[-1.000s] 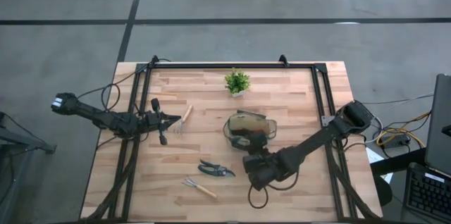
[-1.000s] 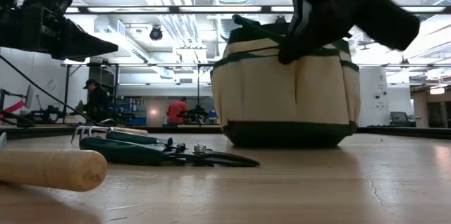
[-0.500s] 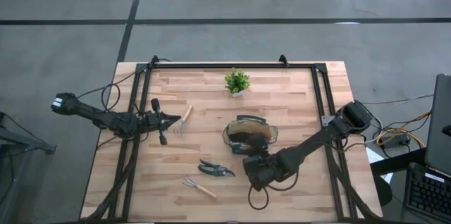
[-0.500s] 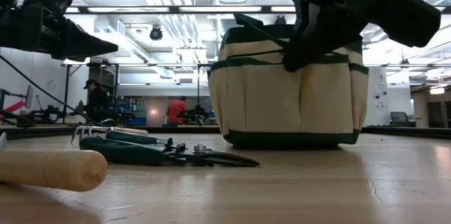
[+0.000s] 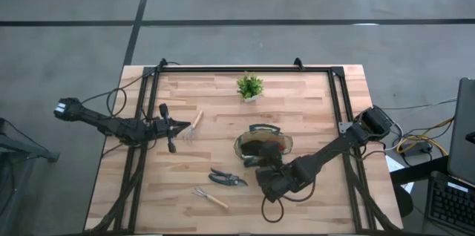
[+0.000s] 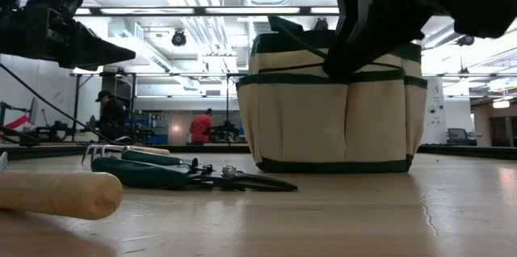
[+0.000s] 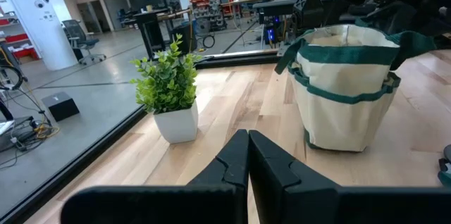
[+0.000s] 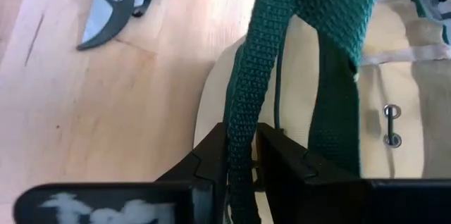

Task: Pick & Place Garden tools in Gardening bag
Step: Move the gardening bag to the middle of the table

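Note:
The khaki gardening bag [image 5: 264, 145] with green trim stands upright on its base at mid-table; it also shows in the low view [image 6: 331, 111]. My right gripper [image 5: 269, 164] is at the bag's near rim, closing on a green loop handle. My left gripper [image 5: 185, 126] is shut and empty, above the table beside a wooden-handled rake [image 5: 194, 124]. Dark-handled shears [image 5: 227, 179] and a second wooden-handled fork [image 5: 211, 198] lie flat nearer the front edge. The glove and a second pair of shears do not show. My right gripper has the bag's green webbing loop handle [image 8: 238, 122] between its two fingers, across the strap. It comes from above and from the near side of the bag. The strap runs up taut from the bag's rim, and the bag's base stays on the table.
A small green potted plant [image 5: 250, 87] stands at the far middle of the table. A black frame rail [image 5: 245, 69] runs along the far edge and both sides. People show in the room beyond the table in the low view [image 6: 109, 115].
My right gripper has drawn toward the table's near edge, opened a little and is closing on the strap again. The bag has slid a little toward the near edge and has come from tilted to upright, base flat on the table.

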Robot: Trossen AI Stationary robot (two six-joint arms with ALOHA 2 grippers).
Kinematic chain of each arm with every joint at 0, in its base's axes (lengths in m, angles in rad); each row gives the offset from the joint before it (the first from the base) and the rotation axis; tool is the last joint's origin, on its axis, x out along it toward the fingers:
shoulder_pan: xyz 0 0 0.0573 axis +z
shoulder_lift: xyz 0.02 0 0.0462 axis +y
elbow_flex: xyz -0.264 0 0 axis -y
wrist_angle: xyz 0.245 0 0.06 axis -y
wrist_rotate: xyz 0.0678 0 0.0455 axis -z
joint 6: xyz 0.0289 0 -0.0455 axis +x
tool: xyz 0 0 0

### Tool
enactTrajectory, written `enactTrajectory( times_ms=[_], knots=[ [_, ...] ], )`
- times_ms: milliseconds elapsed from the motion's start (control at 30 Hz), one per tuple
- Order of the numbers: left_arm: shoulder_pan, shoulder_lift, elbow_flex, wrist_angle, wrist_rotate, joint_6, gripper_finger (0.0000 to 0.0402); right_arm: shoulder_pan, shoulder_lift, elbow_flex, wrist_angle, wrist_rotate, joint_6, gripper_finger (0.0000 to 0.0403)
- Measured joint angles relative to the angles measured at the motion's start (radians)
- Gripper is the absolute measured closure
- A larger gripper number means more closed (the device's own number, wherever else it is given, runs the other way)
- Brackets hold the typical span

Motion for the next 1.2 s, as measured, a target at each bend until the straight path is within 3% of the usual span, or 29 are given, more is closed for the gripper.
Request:
enactTrajectory(
  times_ms=[367,1200],
  knots=[
    [0.0,0.0,0.0,0.0,0.0,0.0,0.039,0.0,-0.002,0.055,-0.01,-0.108,-0.03,0.039],
    [0.0,0.0,0.0,0.0,0.0,0.0,0.039,-0.037,-0.038,0.209,-0.21,-0.099,-0.128,0.0394]
  ],
)
